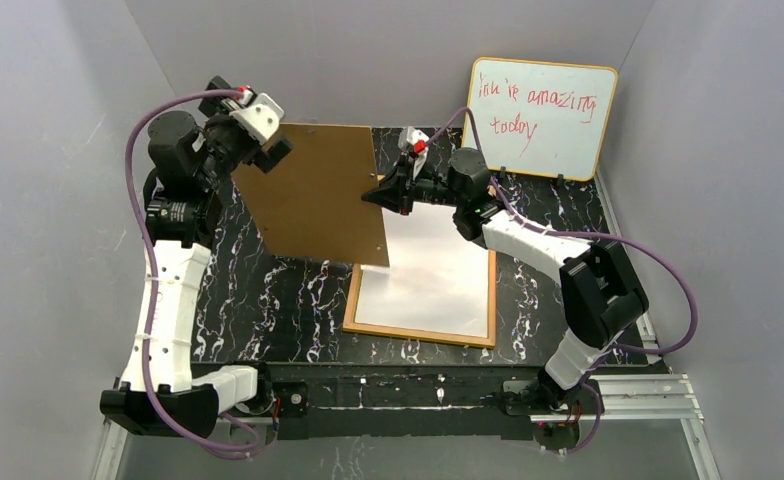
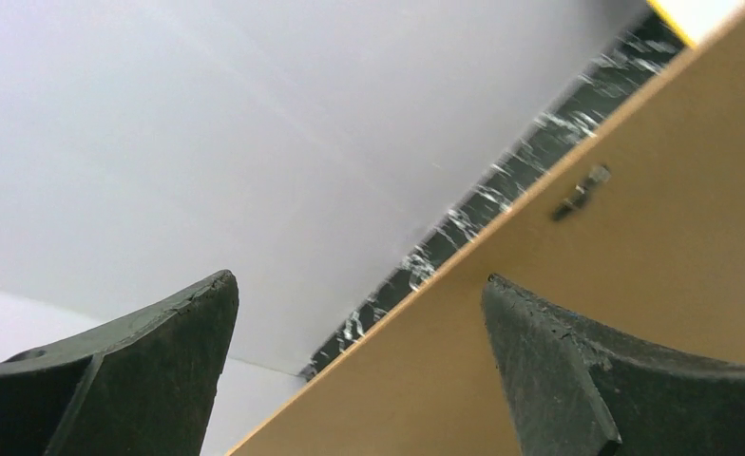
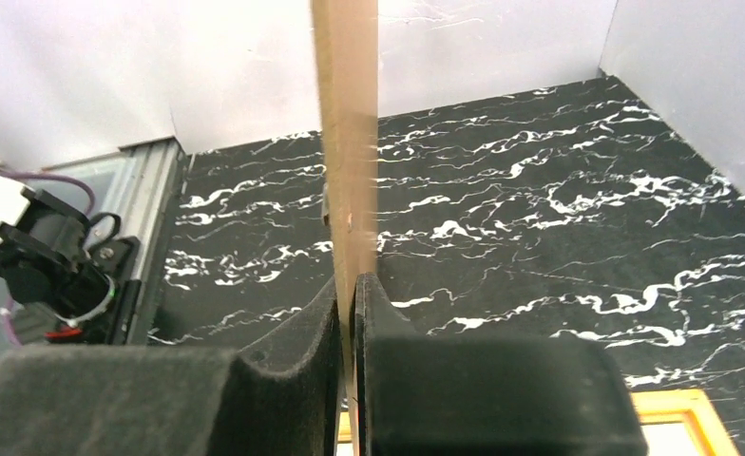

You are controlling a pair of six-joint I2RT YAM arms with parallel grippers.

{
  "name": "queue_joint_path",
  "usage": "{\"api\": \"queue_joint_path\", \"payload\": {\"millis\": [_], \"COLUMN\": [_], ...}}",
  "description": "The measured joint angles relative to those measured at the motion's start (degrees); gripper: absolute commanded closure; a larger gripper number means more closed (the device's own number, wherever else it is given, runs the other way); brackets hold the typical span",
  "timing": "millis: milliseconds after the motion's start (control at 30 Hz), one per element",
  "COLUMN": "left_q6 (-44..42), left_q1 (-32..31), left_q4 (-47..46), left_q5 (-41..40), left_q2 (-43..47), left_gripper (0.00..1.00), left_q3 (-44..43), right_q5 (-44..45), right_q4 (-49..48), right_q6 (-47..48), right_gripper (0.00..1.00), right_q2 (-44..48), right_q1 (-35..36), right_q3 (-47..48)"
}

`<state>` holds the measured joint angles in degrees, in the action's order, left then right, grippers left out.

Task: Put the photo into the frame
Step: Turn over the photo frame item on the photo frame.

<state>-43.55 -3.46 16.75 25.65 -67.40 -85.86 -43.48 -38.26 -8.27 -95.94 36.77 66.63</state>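
Above the frame (image 1: 418, 337), right end effector (image 3: 353, 285) pinches board (image 3: 345, 142); left end effector (image 2: 359, 278) gapes.

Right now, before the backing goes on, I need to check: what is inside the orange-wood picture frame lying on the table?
A plain white sheet, likely the photo's back, fills the orange-wood rectangular frame. The raised brown backing board hides the far-left corner.

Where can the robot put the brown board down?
Best spot: the bare marble table between the left arm and the frame. It is crowded at the back right, by the whiteboard and the right gripper pinching the brown board.
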Motion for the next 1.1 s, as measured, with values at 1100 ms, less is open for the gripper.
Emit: {"api": "queue_joint_path", "payload": {"millis": [1100], "left_q6": [12.46], "left_q1": [16.37], "left_q4": [-1.9], "left_q5": [-13.84], "left_q2": [-8.61], "left_gripper": [0.02], "left_q3": [13.03], "right_q5": [-5.31], "right_q4": [-11.21], "right_q6": [-60.52], "right_gripper": [0.99], "right_q2": [2.4], "right_q1": [-22.47], "right_q3": [-13.14]}}
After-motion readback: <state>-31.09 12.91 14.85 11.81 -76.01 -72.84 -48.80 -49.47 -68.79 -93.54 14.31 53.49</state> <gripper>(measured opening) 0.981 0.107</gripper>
